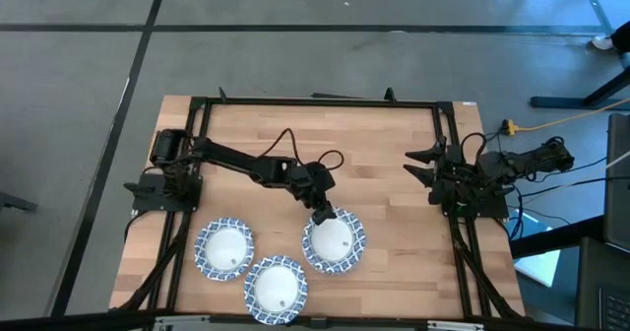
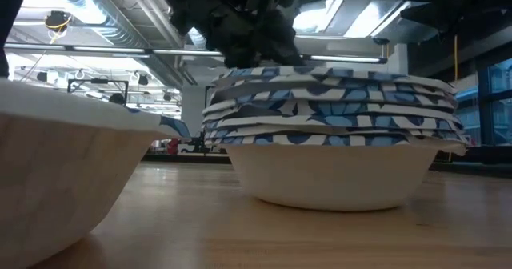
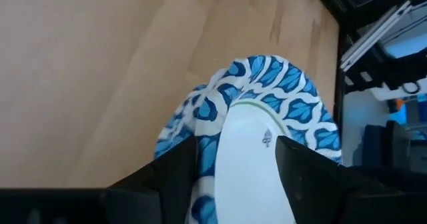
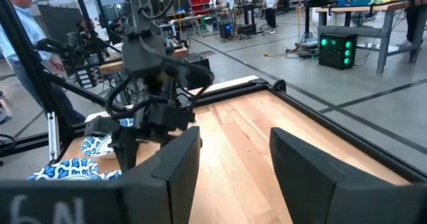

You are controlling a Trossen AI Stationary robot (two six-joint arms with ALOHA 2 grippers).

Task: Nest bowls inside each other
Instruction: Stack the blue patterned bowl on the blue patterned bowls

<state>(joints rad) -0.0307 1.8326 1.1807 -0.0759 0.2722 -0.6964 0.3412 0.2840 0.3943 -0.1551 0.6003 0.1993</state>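
A stack of several nested bowls, white with blue-and-white patterned rims, stands on its bottom bowl's base at the table's near middle. My left gripper hovers at the stack's far-left rim, slanting down, its fingers apart over the top bowl's rim and white inside. Two more bowls sit on the table left of the stack. My right gripper waits open at the right edge, level, with nothing between its fingers. My left gripper comes at the top bowl's far-left rim slanting down from the far left, one finger over the patterned rim, the other over the white inside. Whether either finger touches the bowl, I cannot tell.
The black frame runs around the wooden table, with bare wood across the far half. In the low view one bowl stands close at the left. People and benches show in the room beyond.
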